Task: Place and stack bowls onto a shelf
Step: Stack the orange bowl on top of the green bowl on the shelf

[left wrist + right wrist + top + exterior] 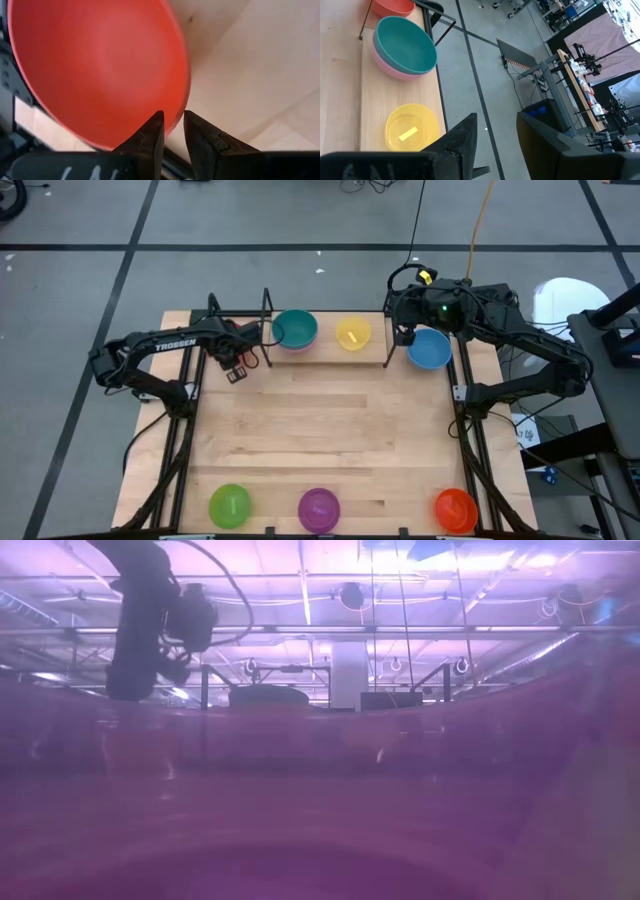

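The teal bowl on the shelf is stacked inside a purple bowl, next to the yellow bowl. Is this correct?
Not quite. The teal bowl sits inside a pink bowl, not a purple one, as the right wrist view shows. It is on the shelf, next to the yellow bowl.

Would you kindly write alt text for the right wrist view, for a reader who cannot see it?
A teal round plastic bowl sits nested in a pink round plastic bowl on the shelf's light wooden plank, with a yellow round plastic bowl beside them and an orange-red bowl at the far end. The open right gripper frames the grey floor beyond.
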`<state>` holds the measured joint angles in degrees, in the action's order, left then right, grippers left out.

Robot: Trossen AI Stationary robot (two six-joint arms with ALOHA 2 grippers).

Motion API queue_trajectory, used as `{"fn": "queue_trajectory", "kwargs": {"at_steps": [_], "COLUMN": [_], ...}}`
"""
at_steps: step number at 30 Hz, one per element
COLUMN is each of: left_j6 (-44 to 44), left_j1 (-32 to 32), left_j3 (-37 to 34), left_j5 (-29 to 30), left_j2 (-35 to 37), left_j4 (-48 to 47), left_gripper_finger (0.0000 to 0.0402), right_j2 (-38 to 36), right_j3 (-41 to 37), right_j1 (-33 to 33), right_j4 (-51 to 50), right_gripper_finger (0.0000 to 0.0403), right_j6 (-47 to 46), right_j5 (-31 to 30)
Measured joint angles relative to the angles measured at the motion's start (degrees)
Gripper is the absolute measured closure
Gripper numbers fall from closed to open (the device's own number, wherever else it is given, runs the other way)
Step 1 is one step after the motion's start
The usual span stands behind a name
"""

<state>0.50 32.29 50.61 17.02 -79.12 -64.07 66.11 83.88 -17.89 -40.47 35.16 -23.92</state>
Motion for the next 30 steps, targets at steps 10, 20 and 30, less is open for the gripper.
{"fn": "queue_trajectory", "kwargs": {"at_steps": [10,20,30], "left_j6": [0.88,1.25,-2.3], "left_j1": [3.12,3.69,3.09], "left_j3": [-3.56,-3.44,5.38], "left_j5": [-2.09,-1.41,-0.22], "left_j2": [-0.41,-0.38,1.38], "left_j4": [3.17,4.13,-1.91], "left_gripper_finger": [0.0321,0.0388,0.0391], "right_j2": [0.0,0.0,-0.01], "right_j3": [0.0,0.02,0.0], "right_j1": [0.0,0.0,-0.01], "right_j4": [-0.02,0.0,-0.01], "right_gripper_finger": [0.0273,0.0273,0.0273], "right_j6": [0.02,0.04,0.04], "right_j5": [0.0,-0.02,-0.01]}}
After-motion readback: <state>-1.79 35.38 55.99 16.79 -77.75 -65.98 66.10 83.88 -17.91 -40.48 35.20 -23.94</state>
